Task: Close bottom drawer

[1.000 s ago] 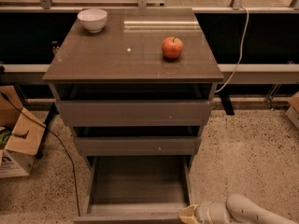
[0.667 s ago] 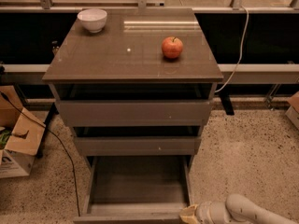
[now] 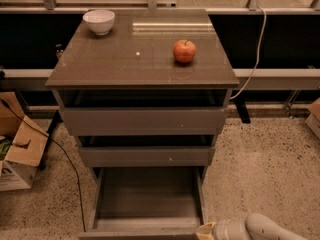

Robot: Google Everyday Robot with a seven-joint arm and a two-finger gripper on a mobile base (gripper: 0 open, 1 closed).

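Note:
The bottom drawer (image 3: 145,199) is the lowest of three grey-brown drawers in one cabinet. It is pulled far out toward me, and its wide shallow tray holds nothing. Its front panel (image 3: 135,233) lies at the frame's bottom edge. My gripper (image 3: 206,231) is at the bottom right, at the right end of that front panel, with the pale arm behind it. The middle drawer (image 3: 145,155) and the top drawer (image 3: 142,120) each stand slightly out.
A red apple (image 3: 184,51) and a white bowl (image 3: 99,21) sit on the cabinet top (image 3: 125,59). A cardboard box (image 3: 17,149) stands on the floor at left, with a black cable (image 3: 65,159) beside it. A white cable (image 3: 255,59) hangs at right.

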